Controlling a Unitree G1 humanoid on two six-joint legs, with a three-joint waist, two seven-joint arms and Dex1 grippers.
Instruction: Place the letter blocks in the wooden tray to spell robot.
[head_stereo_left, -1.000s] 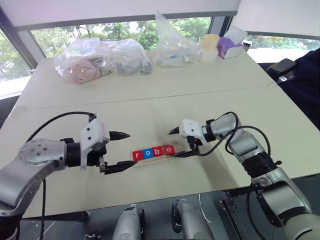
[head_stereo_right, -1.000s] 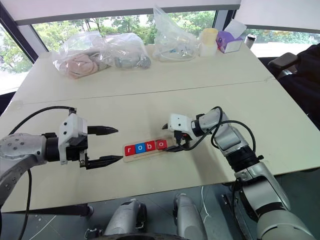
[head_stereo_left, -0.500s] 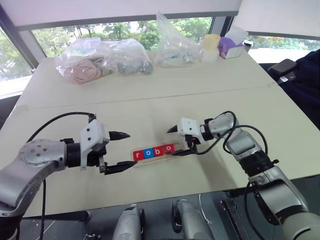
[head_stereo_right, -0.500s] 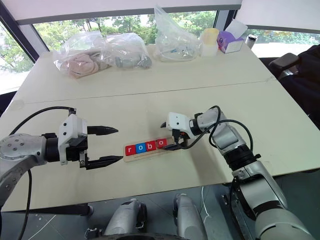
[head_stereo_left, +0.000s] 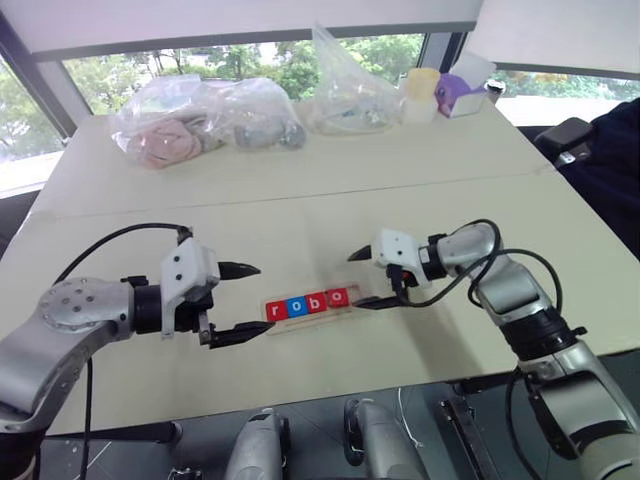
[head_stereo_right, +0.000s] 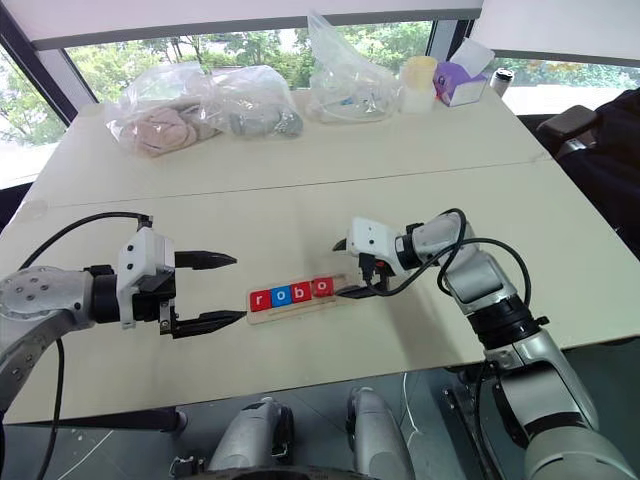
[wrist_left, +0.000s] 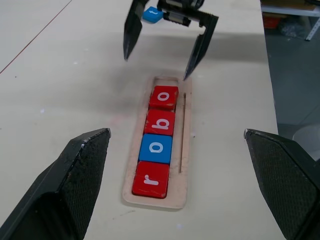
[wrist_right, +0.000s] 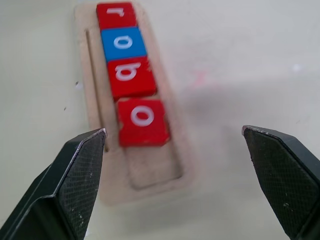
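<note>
The wooden tray (head_stereo_left: 360, 298) lies on the table between my two grippers. Four letter blocks sit in it in a row: red r (wrist_left: 151, 179), blue o (wrist_left: 155, 148), red b (wrist_left: 160, 121), red o (wrist_left: 164, 97). The slot at the tray's right end (wrist_right: 152, 170) is bare. My left gripper (head_stereo_left: 262, 298) is open just left of the tray, holding nothing. My right gripper (head_stereo_left: 354, 281) is open at the tray's right end, one finger touching or just above it. A small blue piece (wrist_left: 152, 14) shows at the base of the right gripper's fingers; I cannot tell whether it is a block.
Clear plastic bags (head_stereo_left: 160, 125) (head_stereo_left: 345, 90) lie along the table's far side, with a pale cup (head_stereo_left: 420, 95) and a purple box (head_stereo_left: 460, 95) at the back right. A dark chair (head_stereo_left: 565, 140) stands off the right edge. The table's front edge (head_stereo_left: 300, 400) is close below the tray.
The right forearm has swung a little to the right, with its gripper still at the tray's right end. The left gripper and the four blocks have stayed put.
</note>
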